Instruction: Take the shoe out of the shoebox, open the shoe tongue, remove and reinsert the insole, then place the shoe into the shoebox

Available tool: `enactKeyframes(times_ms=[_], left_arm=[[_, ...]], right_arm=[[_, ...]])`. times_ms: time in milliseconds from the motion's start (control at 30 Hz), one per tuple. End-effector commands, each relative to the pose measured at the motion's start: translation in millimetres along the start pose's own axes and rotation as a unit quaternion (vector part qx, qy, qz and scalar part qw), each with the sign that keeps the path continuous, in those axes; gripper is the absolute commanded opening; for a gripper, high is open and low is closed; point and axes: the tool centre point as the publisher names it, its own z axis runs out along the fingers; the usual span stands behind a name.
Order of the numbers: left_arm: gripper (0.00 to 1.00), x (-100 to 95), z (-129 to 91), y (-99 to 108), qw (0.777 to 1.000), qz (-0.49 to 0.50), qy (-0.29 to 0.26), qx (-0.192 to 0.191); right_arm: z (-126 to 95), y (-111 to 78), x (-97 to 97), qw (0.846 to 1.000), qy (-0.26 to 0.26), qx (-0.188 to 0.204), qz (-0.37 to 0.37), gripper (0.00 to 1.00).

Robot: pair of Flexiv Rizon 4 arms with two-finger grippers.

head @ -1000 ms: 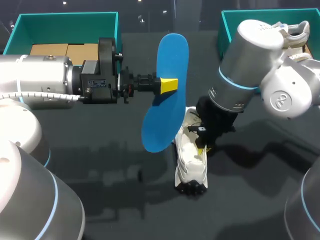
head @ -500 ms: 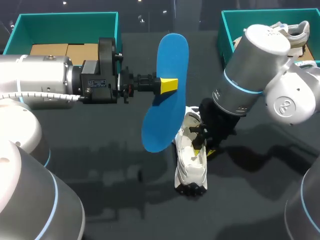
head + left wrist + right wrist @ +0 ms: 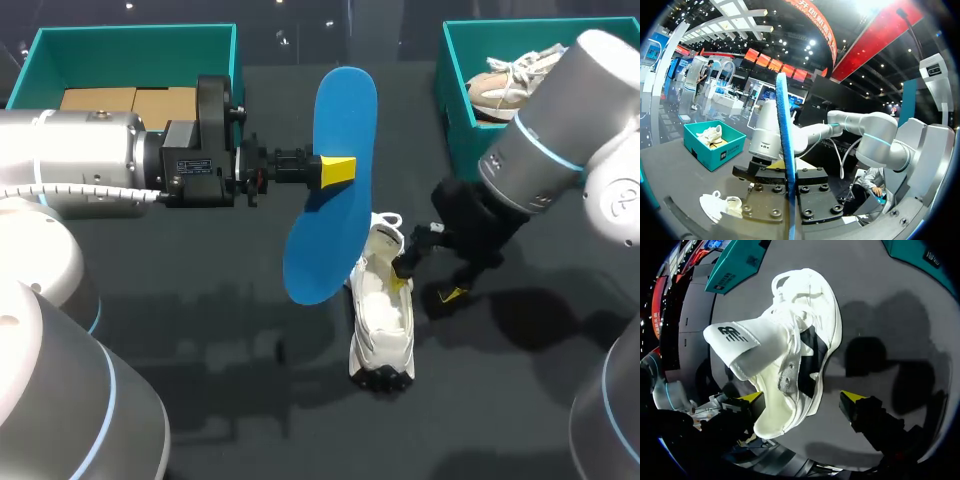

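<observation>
My left gripper [image 3: 338,170] is shut on a blue insole [image 3: 330,185] and holds it upright above the table's middle. In the left wrist view the insole [image 3: 784,150] shows edge-on between that gripper's fingers. A white shoe [image 3: 382,312] lies on the dark table below the insole, its tongue [image 3: 735,340] folded out. My right gripper [image 3: 427,288] hangs open at the shoe's right side. One fingertip [image 3: 751,397] is over the shoe [image 3: 790,365]; the other [image 3: 852,396] is out over bare table. Nothing is gripped.
A teal box [image 3: 455,70] at the back right holds a beige shoe [image 3: 505,85]. Another teal box [image 3: 130,40] at the back left holds cardboard [image 3: 130,100]. My left arm spans the table's left half.
The right gripper has opened, let go of the shoe and drawn back to the right. Its arm now covers less of the beige shoe. The left arm and insole have not moved.
</observation>
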Motion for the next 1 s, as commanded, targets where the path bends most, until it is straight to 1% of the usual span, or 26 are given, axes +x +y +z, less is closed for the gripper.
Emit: enactKeyframes(times_ms=[33, 67, 100, 133, 200, 267, 333, 367, 400, 433, 467, 767, 800, 833, 900, 933, 967, 1000], left_arm=[[0.00, 0.6, 1, 1, 1.000, 0.000, -0.001, 0.001], [0.00, 0.6, 1, 1, 1.000, 0.000, -0.001, 0.001], [0.00, 0.6, 1, 1, 1.000, 0.000, -0.001, 0.001], [0.00, 2.5, 1, -3, 1.000, 0.024, 0.010, -0.002], [0.00, 1.3, 1, -9, 0.998, 0.067, 0.003, -0.009], [0.00, -1.9, 0, -13, 0.995, 0.097, 0.003, -0.011], [0.00, -5.5, -3, -19, 0.988, 0.156, 0.006, -0.014], [0.00, -6.2, -4, -22, 0.982, 0.188, 0.008, -0.011], [0.00, -5.4, -6, -27, 0.966, 0.258, 0.022, -0.006], [0.00, -5.3, -7, -29, 0.944, 0.328, 0.023, -0.008], [0.00, -6.8, -8, -28, 0.915, 0.403, 0.014, -0.018], [0.00, -6.8, -8, -28, 0.915, 0.403, 0.014, -0.018], [0.00, -6.0, -7, -27, 0.902, 0.430, 0.026, -0.018], [0.00, -6.9, -6, -25, 0.886, 0.461, 0.018, -0.037], [0.00, -10.5, -6, -24, 0.852, 0.522, 0.025, -0.038], [0.00, -14.4, -5, -23, 0.830, 0.555, 0.017, -0.057], [0.00, -17.2, -4, -20, 0.809, 0.585, 0.020, -0.059], [0.00, -21.0, -3, -19, 0.793, 0.605, 0.026, -0.061]], right_arm=[[-2, -6.0, -2.7, 1.000, 0.027, -0.011, -0.004, 1.00], [-7, -6.5, -1.8, 0.998, 0.053, -0.017, -0.010, 1.00], [-14, -6.1, -2.1, 0.997, 0.066, -0.026, -0.009, 1.00], [-18, -6.1, -1.6, 0.997, 0.071, -0.025, -0.013, 1.00], [-29, -4.9, 0.1, 0.996, 0.089, -0.026, -0.018, 1.00], [-40, -4.8, 2.1, 0.992, 0.118, -0.028, -0.030, 1.00], [-52, -5.1, 4.5, 0.987, 0.152, -0.028, -0.045, 1.00], [-56, -5.1, 5.0, 0.986, 0.156, -0.029, -0.042, 1.00], [-61, -4.4, 5.3, 0.981, 0.189, -0.030, -0.042, 1.00], [-66, -4.4, 5.8, 0.975, 0.216, -0.031, -0.044, 1.00], [-70, -4.0, 6.2, 0.973, 0.225, -0.032, -0.036, 1.00], [-70, -4.0, 6.2, 0.973, 0.225, -0.032, -0.036, 1.00], [-70, -4.0, 6.2, 0.973, 0.225, -0.032, -0.036, 1.00], [-70, -4.0, 6.2, 0.973, 0.225, -0.032, -0.036, 1.00], [-74, 1.5, 7.5, 0.968, 0.248, -0.033, -0.033, 1.00], [-79, 4.0, 7.5, 0.964, 0.263, -0.038, -0.027, 1.00], [-84, 6.0, 7.8, 0.960, 0.275, -0.040, -0.030, 1.00], [-89, 7.2, 8.8, 0.959, 0.277, -0.043, -0.031, 1.00]])
